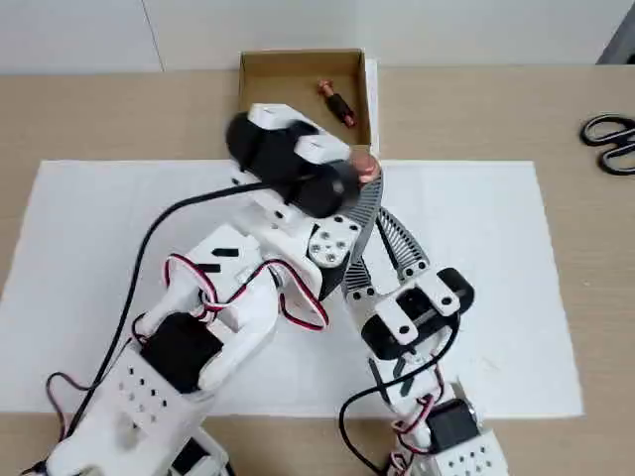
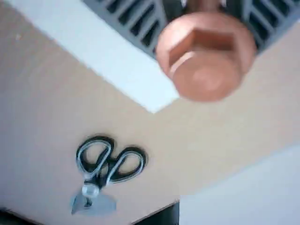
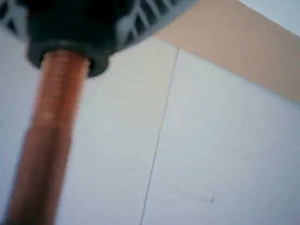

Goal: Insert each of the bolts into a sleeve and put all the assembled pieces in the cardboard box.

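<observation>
Looking through the right wrist view, the right gripper (image 3: 70, 21) has its jaws clamped on the black sleeve (image 3: 61, 49), and the copper bolt (image 3: 44, 140) pokes its threaded shaft out of that sleeve toward the camera. The left wrist view catches the bolt head-on, hex head right up close, with scissors (image 2: 110, 164) lying on the table (image 2: 42, 117) further off. From above, the bolt head sits over the far edge of the white sheet (image 1: 99, 258), just beside the near right corner of the cardboard box (image 1: 244, 94). One assembled piece (image 1: 338, 103) already lies inside the box. The left arm (image 1: 213, 337) is stretched up to that same spot, but honestly I can't tell whether its jaws are apart or together.
</observation>
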You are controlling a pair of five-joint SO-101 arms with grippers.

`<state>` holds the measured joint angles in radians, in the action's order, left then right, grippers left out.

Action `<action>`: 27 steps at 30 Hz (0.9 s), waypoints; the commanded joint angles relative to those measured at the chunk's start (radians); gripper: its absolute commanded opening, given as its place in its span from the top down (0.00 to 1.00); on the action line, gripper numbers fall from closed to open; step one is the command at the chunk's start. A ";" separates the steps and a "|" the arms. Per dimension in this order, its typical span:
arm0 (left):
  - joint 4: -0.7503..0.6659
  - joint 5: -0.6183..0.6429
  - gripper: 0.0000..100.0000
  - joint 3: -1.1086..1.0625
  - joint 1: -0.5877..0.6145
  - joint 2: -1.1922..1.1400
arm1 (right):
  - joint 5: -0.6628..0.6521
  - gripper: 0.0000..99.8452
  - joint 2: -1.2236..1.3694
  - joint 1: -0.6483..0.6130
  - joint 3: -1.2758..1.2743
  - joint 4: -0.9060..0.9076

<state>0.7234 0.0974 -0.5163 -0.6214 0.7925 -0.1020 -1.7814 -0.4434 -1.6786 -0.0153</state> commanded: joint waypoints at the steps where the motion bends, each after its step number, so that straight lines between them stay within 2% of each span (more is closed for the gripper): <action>1: 0.054 -0.044 0.99 0.008 0.006 0.014 | -0.006 1.00 -0.012 0.001 -0.005 -0.001; 6: 0.078 -0.052 0.98 0.002 0.012 0.094 | -0.006 1.00 -0.012 0.001 -0.005 -0.001; 10: 0.147 -0.130 0.86 0.002 0.008 0.103 | -0.006 1.00 -0.012 0.001 -0.005 -0.001; 12: 0.169 -0.140 0.83 0.005 0.008 0.104 | -0.006 1.00 -0.012 0.001 -0.005 -0.001; 18: 0.152 -0.155 0.83 0.007 0.014 0.106 | -0.006 1.00 -0.012 0.001 -0.005 -0.001; 23: 0.129 -0.290 0.83 0.058 0.023 0.141 | -0.006 1.00 -0.019 0.001 -0.005 0.056; 27: 0.141 -0.338 0.83 0.061 0.161 0.203 | -0.006 1.00 -0.019 0.001 -0.003 0.128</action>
<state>0.8800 -0.2171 -0.4902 -0.5447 0.9459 -0.1036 -1.7845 -0.4419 -1.6786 0.0813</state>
